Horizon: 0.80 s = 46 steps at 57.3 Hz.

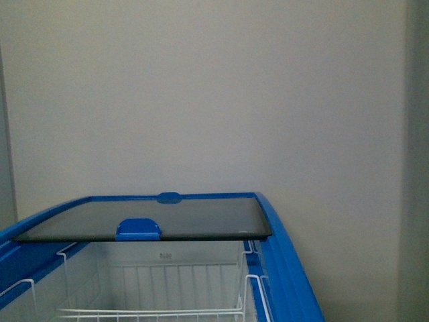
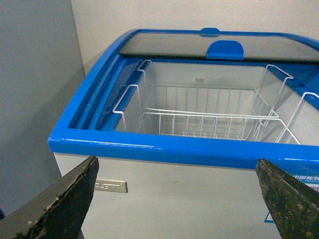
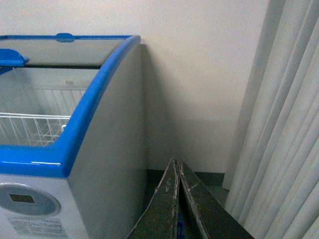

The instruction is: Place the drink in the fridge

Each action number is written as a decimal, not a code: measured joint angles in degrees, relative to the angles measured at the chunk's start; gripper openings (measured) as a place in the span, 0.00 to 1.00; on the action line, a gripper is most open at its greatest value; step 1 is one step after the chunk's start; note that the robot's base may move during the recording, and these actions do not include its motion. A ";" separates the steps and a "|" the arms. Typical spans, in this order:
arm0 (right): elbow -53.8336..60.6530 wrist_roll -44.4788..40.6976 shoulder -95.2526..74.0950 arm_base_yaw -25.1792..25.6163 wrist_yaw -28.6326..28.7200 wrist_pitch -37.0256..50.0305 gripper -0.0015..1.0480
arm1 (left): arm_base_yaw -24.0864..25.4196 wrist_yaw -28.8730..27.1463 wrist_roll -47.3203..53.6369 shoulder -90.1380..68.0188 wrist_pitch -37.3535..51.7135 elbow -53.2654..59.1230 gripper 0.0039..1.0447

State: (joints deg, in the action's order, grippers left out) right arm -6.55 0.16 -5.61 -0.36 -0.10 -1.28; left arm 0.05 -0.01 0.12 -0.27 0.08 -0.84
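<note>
The fridge (image 1: 288, 268) is a white chest with a blue top rim. Its sliding glass lid (image 1: 167, 220) is pushed to the far end, so the near half stands open over a white wire basket (image 1: 154, 312) that looks empty. The drink is out of view. My left gripper (image 2: 175, 162) is open, with nothing between its fingers, and hovers in front of the fridge's near rim (image 2: 174, 147), a little below it. My right gripper (image 3: 177, 162) is shut and sits beside the fridge's right side wall (image 3: 109, 164). Neither arm shows in the front view.
A tall grey cabinet (image 2: 35, 99) stands close against the fridge's left side. A pale pleated curtain (image 3: 284, 124) hangs to the right of the fridge, with a narrow gap of floor between them. An oval grey display (image 3: 27, 199) sits on the fridge's front.
</note>
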 joint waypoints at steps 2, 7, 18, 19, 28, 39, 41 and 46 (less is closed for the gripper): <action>0.37 0.00 0.20 0.02 -0.07 0.11 0.03 | 0.00 0.00 0.00 0.00 0.00 0.00 0.92; 1.18 0.00 0.70 0.13 -0.07 0.20 0.03 | 0.00 0.00 0.00 0.00 0.00 0.00 0.92; 2.10 0.00 1.60 0.17 -0.04 0.55 0.03 | 0.00 0.00 0.00 0.00 0.00 0.00 0.92; 2.25 0.00 1.75 0.17 -0.04 0.57 0.03 | 0.00 0.00 0.00 0.00 0.00 0.00 0.92; 3.34 0.00 2.54 0.17 -0.02 0.76 0.03 | 0.00 0.00 0.00 0.00 0.00 0.00 0.92; 5.64 -0.02 4.76 0.24 -0.04 1.05 0.03 | 0.00 0.00 0.00 0.00 0.00 0.00 0.92; 5.64 0.00 4.98 0.24 0.09 1.07 0.03 | 0.00 0.02 0.00 0.00 0.00 0.00 0.92; 5.64 0.00 5.14 0.24 0.09 1.11 0.03 | 0.00 0.00 0.00 0.00 0.00 0.00 0.92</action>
State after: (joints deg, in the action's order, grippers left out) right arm -0.91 0.16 -0.47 -0.12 -0.01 -0.16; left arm 0.05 -0.01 0.12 -0.27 0.08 -0.84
